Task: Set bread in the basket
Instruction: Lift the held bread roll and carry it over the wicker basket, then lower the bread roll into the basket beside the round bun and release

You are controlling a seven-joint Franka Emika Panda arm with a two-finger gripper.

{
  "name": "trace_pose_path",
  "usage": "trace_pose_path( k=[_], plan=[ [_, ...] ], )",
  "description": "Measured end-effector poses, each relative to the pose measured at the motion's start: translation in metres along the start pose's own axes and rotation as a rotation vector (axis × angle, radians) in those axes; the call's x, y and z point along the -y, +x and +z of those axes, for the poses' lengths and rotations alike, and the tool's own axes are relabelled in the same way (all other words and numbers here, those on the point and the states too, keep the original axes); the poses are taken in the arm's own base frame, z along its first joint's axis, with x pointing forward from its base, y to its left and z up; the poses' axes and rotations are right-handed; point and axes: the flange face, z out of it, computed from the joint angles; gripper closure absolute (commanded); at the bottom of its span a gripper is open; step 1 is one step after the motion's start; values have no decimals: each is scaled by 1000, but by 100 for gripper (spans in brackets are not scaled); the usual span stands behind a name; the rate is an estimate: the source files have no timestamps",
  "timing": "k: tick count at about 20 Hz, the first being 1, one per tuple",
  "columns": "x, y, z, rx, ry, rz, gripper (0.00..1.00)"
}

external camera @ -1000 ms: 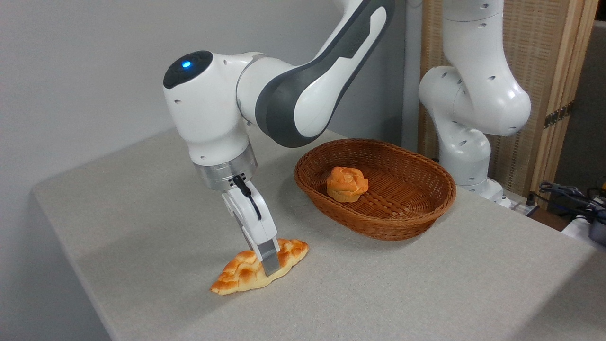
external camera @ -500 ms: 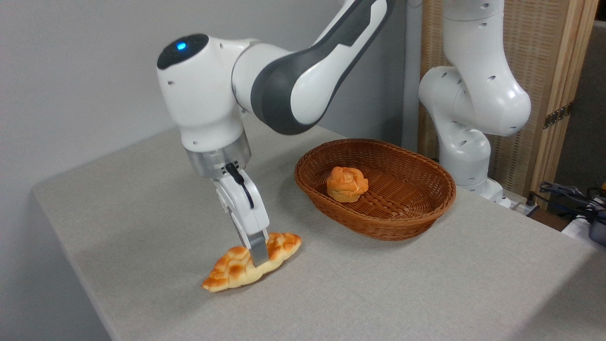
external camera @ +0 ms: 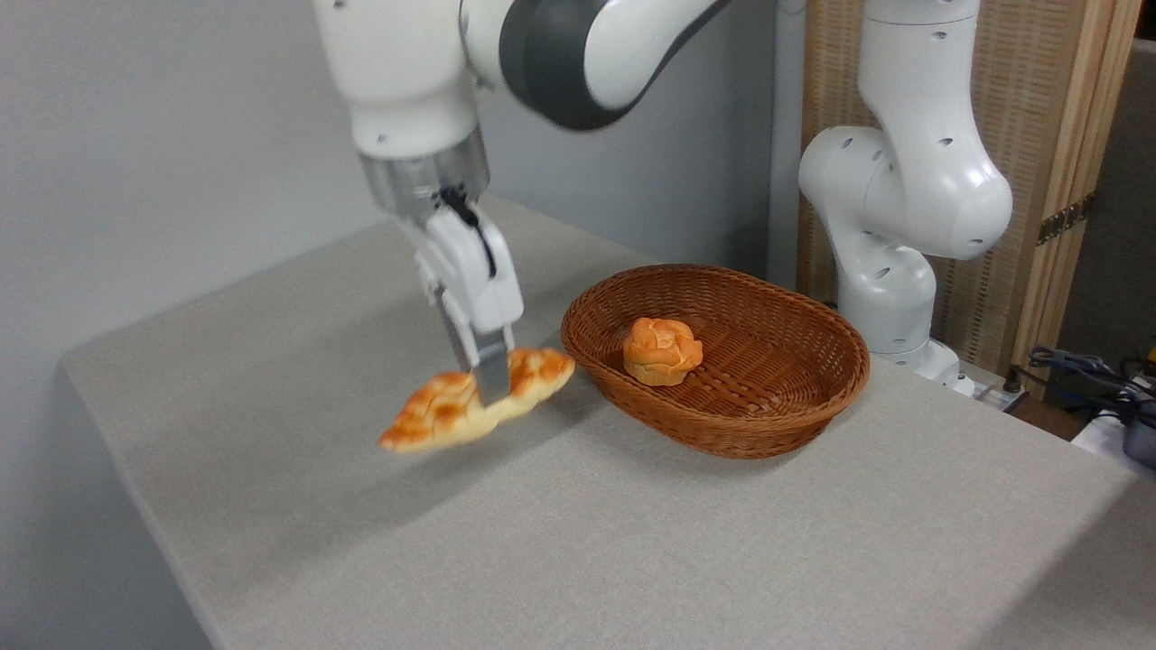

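Observation:
The long braided bread (external camera: 433, 413), golden-orange with pale seams, hangs in the air above the table, left of the basket. My gripper (external camera: 492, 386) is shut on the loaf's middle, with one finger in front of it and the other hidden behind. The loaf tilts, its left end lower than its right. The oval brown wicker basket (external camera: 768, 424) stands on the table to the right, its near rim a short way from the loaf's right tip.
A small round orange bun (external camera: 662, 349) lies inside the basket, left of its middle. The arm's white base (external camera: 890, 271) rises behind the basket. The grey table (external camera: 632, 560) ends at its left and back edges. Cables (external camera: 1084, 370) lie at the far right.
The gripper has risen with the bread held in it. The loaf has left the table and now hangs well above it, nearer the basket's rim height.

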Motion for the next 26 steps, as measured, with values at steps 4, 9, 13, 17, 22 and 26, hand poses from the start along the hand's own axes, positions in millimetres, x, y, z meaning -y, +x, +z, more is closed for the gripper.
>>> trace_pose_path(
  k=[4, 9, 13, 17, 22, 26],
  plan=[
    [-23, -13, -16, 35, -67, 6, 60],
    [-62, -42, -29, 143, -227, 8, 46],
    [-74, -65, -22, 196, -330, 20, 19],
    [-74, -92, 5, 247, -447, 126, 0],
    [-72, -98, 22, 264, -479, 204, 0],
    [-71, -94, 25, 258, -470, 225, 0]
  ],
)
